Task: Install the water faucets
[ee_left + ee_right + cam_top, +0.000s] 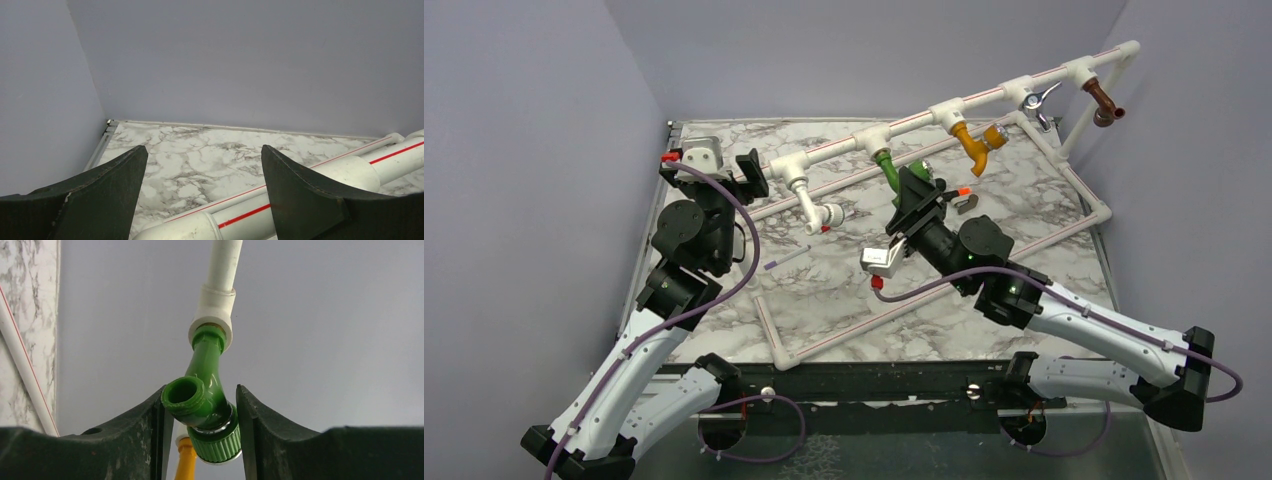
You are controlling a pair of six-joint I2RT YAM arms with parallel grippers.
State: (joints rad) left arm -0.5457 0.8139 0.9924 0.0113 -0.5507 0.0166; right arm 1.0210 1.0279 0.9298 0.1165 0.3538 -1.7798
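From above, I see the green faucet (887, 168), glossy and bent, hanging from the white pipe frame (984, 99) at the table's far middle. Left wrist: my left gripper (205, 170) gapes wide over the pipe. Right wrist: my right gripper (201, 387) is closing on the faucet at its round mouth and ribbed collar.

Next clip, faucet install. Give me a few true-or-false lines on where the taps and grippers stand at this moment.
1. The green tap sits between the jaws of the right gripper. True.
2. The green tap lies loose on the table. False: its upper end is seated in a white fitting on the pipe.
3. The left gripper holds a tap. False: its jaws are open and hold nothing, with only the pipe running between and below them.
4. A yellow tap hangs from the pipe beside the green one. True.
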